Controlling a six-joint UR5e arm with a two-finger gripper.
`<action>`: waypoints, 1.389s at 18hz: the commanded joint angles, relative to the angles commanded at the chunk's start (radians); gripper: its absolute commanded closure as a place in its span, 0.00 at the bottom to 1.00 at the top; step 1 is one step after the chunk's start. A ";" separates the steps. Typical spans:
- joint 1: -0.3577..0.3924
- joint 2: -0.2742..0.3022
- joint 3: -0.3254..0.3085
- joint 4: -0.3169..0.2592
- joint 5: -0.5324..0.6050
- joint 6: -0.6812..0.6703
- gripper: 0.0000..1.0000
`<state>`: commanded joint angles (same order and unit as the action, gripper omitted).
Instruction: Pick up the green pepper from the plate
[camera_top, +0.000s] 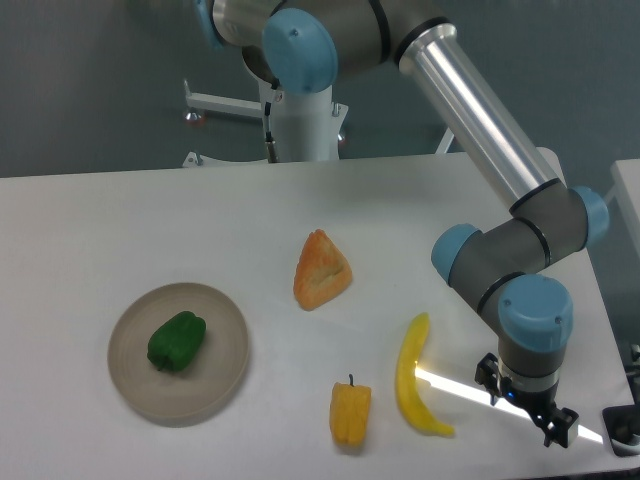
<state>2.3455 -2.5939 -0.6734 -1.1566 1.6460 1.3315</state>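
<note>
So the small glossy dark-green bell pepper (177, 341) is sitting right on the round flat beige-grey plate (225, 375), a bit off the plate's centre toward its far-left part, lying on its side as far as I can tell, and nothing is touching it. Basically the task hasn't really started from what's visible: pepper's on the plate, not gripped, not lifted. Working outward from the plate: to its right and further back there's an orange-yellow wedge-shaped piece (321, 271) that looks like toy bread or pastry, can't say for sure. Right of the plate toward the front edge is a yellow-orange pepper with a dark stem (350, 412) (not the one we want), and just past that a yellow curved banana (414, 377), all resting on the white table (100, 230). The end effector (545, 415) is way over on the far side of the banana from the plate, well apart from the pepper, hanging low near the table's front right corner. It has nothing in it; whether the fingers are spread or closed I honestly can't tell, they're small and dark at this angle. What's left, in my read, is pretty much everything: travel across to the plate, come down over the green pepper, close on it, lift.
</note>
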 joint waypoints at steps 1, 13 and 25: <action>0.000 0.002 -0.002 0.002 0.000 0.000 0.00; -0.051 0.118 -0.121 -0.012 -0.006 -0.094 0.00; -0.218 0.385 -0.417 -0.034 -0.170 -0.638 0.00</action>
<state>2.1277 -2.2091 -1.0904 -1.1904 1.4760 0.6938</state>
